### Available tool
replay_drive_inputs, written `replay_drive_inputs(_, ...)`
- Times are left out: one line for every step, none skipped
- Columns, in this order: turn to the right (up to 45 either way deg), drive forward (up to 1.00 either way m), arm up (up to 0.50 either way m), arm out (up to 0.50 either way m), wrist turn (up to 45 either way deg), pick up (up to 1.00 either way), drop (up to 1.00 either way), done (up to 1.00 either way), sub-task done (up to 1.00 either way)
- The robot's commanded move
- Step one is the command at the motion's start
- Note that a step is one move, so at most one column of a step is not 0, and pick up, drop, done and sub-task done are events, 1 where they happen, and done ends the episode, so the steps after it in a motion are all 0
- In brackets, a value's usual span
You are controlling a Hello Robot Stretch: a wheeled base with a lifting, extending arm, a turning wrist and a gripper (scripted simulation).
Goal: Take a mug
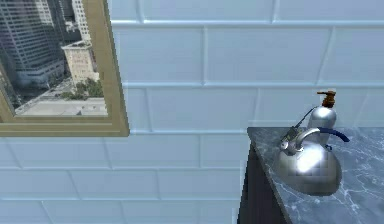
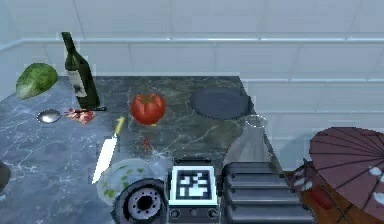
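One glossy round tomato (image 2: 148,107), marbled counter (image 2: 40,150); pincer (image 2: 138,200) load: cannot tell.

pale blue tiled wall (image 1: 220,90) w/ gold-framed window (image 1: 50,60), city bldgs outside; dark marbled countertop (image 1: 365,190) at right.

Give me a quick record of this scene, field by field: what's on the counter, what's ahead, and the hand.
counter: dark marble top
on counter: bottle, tomato, knife, spoon, plate, green leafy thing
ahead: kettle on a counter corner, window in the tiled wall
hand: low in the arm side view, by the plate; cannot tell whether it holds anything
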Motion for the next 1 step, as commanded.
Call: replay_drive_inputs(0.0,0.00,0.00,0.00,45.0,0.00,0.00,0.00,0.00)
